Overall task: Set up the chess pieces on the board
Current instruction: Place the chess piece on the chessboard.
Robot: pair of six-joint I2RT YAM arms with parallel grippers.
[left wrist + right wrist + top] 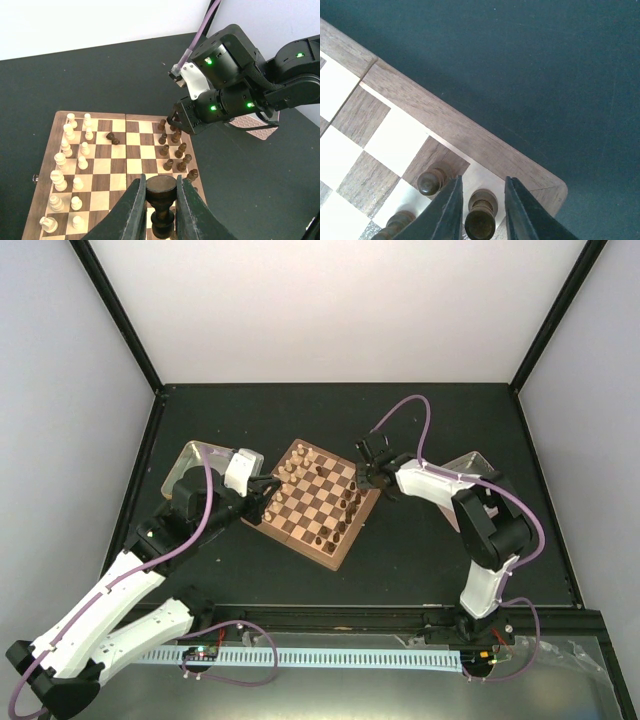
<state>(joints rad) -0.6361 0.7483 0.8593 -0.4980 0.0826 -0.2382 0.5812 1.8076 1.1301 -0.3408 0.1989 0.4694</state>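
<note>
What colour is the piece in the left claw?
Dark brown piece, best in left wrist view.

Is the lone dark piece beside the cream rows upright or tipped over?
Tipped: the dark piece lies on its side on the board, while neighbouring cream pieces stand.

The top external camera looks down from high over the near side, far enough to take in the whole surface [430,560] and the board [300,515] that all three views share. The left wrist camera looks down across the board rightward at the right arm [225,80]; the right wrist camera hangs close above its right corner.
</note>
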